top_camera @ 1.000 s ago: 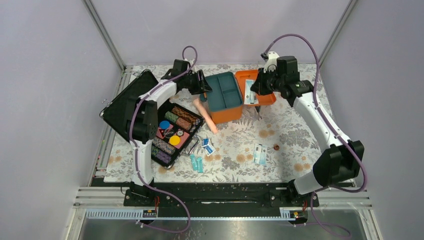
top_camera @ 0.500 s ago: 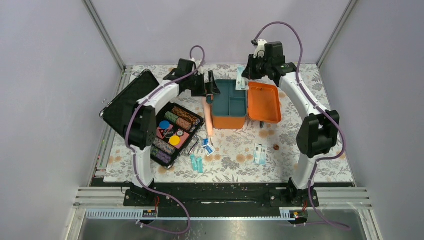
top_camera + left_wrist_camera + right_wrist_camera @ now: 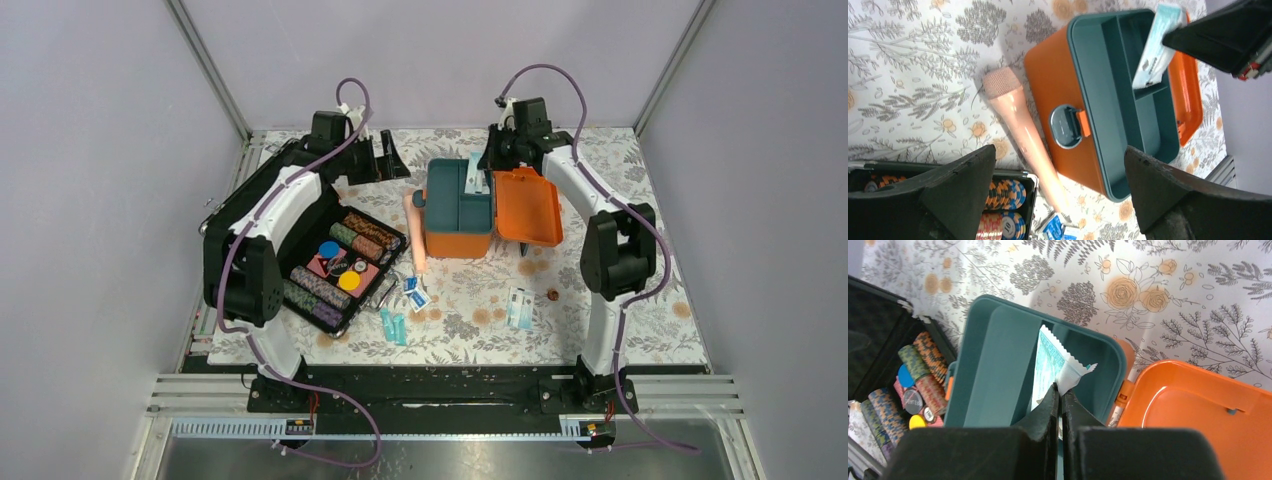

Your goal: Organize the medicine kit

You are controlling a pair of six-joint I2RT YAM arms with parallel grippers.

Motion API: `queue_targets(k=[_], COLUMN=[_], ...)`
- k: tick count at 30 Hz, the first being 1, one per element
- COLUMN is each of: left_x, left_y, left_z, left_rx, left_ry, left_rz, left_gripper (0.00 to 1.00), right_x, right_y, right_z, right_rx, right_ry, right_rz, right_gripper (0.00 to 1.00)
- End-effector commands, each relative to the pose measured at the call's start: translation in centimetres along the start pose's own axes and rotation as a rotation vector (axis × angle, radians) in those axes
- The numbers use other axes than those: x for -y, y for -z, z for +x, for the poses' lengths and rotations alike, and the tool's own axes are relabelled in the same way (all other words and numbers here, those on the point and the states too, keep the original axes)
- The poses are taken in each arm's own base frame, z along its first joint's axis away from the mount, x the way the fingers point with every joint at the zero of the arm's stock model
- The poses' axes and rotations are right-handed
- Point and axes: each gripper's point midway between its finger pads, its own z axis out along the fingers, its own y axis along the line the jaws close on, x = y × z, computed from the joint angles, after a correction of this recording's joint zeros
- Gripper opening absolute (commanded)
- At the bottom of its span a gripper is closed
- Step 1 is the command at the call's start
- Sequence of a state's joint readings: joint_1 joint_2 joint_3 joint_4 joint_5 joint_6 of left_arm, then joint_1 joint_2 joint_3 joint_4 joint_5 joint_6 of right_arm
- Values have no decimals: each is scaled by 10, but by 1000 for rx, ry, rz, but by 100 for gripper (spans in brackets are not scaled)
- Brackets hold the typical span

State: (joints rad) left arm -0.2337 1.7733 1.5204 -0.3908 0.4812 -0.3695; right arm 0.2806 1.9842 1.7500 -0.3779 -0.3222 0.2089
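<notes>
The medicine kit (image 3: pixel 458 238) is an orange box standing open mid-table, with its teal divided tray (image 3: pixel 457 200) exposed and its lid (image 3: pixel 530 207) lying flat to the right. My right gripper (image 3: pixel 479 172) hovers over the tray's far end, shut on a teal-and-white sachet (image 3: pixel 1050 363) that hangs into the tray (image 3: pixel 993 365). In the right wrist view its gripper (image 3: pixel 1058 390) pinches the sachet's edge. My left gripper (image 3: pixel 388 160) is open and empty, left of the kit. In the left wrist view this gripper (image 3: pixel 1058 155) looks down on the kit (image 3: pixel 1058 75) and the sachet (image 3: pixel 1154 50).
A peach tube (image 3: pixel 416 235) lies against the kit's left side. The black case of chip stacks (image 3: pixel 340 265) sits open further left. Blue sachets (image 3: pixel 415 292), teal vials (image 3: pixel 393 325), another sachet (image 3: pixel 518 307) and a small brown item (image 3: pixel 552 294) lie on the floral mat nearer me.
My left gripper opened, let go of the kit and drew back left. My right gripper carried the sachet left from over the lid to over the tray. The kit now sits square.
</notes>
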Motion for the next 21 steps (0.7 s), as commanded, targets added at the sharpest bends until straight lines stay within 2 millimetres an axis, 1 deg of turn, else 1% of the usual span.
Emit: queue_targets(k=[1, 4, 5, 7, 11, 15, 16, 18, 21], left_x=[5, 5, 4, 3, 2, 3, 2, 2, 1], left_y=[11, 16, 16, 18, 22, 24, 23, 22, 20], left_z=[-6, -6, -5, -3, 0, -1, -1, -1, -1], left_rx=[41, 45, 45, 45, 48, 53, 53, 49, 46], left_ry=[-44, -55, -58, -60, -67, -72, -71, -66, -61], left_rz=[-7, -19, -23, -31, -40, -42, -42, -40, -41], left_gripper=[99, 99, 99, 99, 99, 99, 99, 99, 99], right_x=[-4, 1, 5, 7, 4, -7, -10, -19, -25], right_y=[-16, -23, -24, -19, 1, 18, 20, 21, 13], right_z=[-10, -5, -4, -5, -18, -33, -36, -41, -42], right_rx=[26, 7, 5, 11, 58, 108, 116, 128, 131], right_ry=[-8, -6, -8, -14, -18, -35, -38, -36, -18], right_rz=[24, 60, 83, 110, 137, 123, 110, 78, 58], right_gripper=[4, 25, 30, 44, 54, 54, 52, 43, 33])
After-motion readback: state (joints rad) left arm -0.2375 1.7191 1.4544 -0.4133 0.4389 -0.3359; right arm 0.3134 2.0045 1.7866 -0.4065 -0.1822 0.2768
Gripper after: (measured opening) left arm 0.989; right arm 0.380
